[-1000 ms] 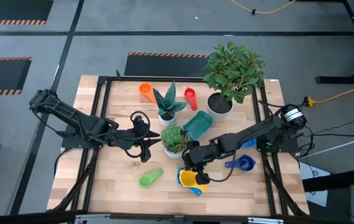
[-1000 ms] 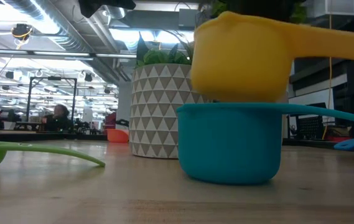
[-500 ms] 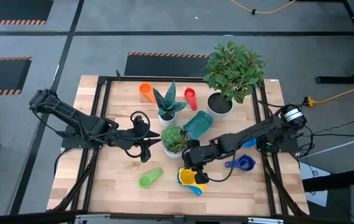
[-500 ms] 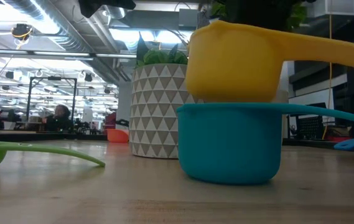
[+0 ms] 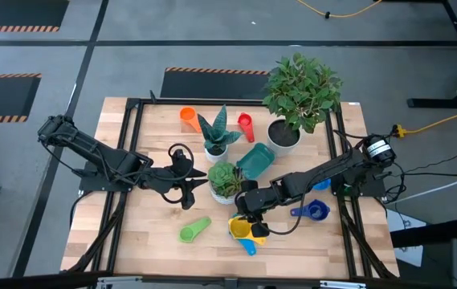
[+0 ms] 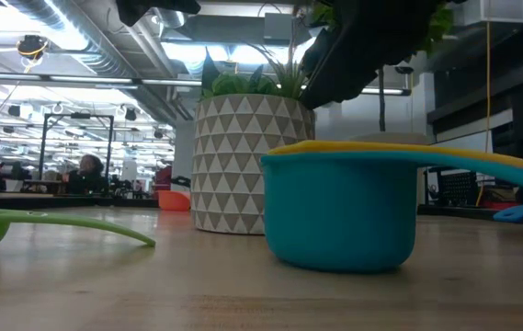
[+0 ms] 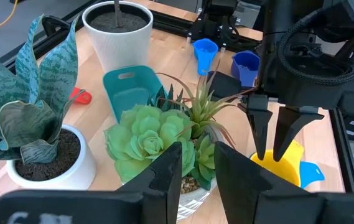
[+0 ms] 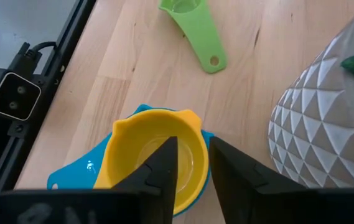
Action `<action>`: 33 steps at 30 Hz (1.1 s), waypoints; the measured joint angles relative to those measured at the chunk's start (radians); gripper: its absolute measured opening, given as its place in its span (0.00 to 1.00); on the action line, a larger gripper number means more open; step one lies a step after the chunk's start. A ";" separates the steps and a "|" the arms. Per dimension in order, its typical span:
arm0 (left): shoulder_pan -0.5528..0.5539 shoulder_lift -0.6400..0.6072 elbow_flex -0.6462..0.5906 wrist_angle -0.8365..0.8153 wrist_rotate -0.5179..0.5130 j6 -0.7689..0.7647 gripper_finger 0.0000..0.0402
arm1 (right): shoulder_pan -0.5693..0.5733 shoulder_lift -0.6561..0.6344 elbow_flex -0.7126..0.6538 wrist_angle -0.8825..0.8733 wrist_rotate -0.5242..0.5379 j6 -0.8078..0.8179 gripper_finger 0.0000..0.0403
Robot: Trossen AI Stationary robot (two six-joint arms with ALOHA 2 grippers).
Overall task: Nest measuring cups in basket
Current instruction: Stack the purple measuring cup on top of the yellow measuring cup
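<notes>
A yellow measuring cup (image 8: pixel 155 155) sits nested inside a light blue one (image 6: pixel 339 211) near the table's front edge, its handle at an angle to the blue handle. My right gripper (image 8: pixel 192 143) hangs open just above it, touching nothing. The teal basket (image 5: pixel 255 160) stands between the plants. Loose on the table lie a green cup (image 5: pixel 194 230), an orange cup (image 5: pixel 188 116), a red cup (image 5: pixel 246 124) and two blue cups (image 5: pixel 315 211). My left gripper (image 7: pixel 198 149) waits open left of the succulent, holding nothing.
A succulent in a patterned white pot (image 6: pixel 243 165) stands right behind the stacked cups. A striped plant in a white pot (image 5: pixel 216 136) and a big leafy plant (image 5: pixel 300 92) crowd the far half. Bare wood lies along the near edge around the green cup.
My right gripper has let go of the yellow cup. The cup hung tilted above the light blue cup, then sank down into it and now sits nested, only its rim showing in the low view. The gripper stays just above.
</notes>
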 joint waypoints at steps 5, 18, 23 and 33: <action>0.000 0.000 0.000 0.000 0.000 0.000 0.22 | 0.000 0.000 0.000 -0.004 -0.008 0.000 0.24; 0.000 0.001 0.000 -0.009 0.000 0.000 0.22 | 0.014 -0.226 0.001 -0.266 -0.082 0.133 0.24; 0.000 0.001 0.000 -0.012 0.000 0.000 0.22 | 0.032 -0.316 0.001 -0.431 -0.020 0.234 0.24; 0.000 0.001 0.000 -0.013 0.000 0.002 0.22 | 0.090 -0.411 -0.017 -0.746 0.138 0.456 0.24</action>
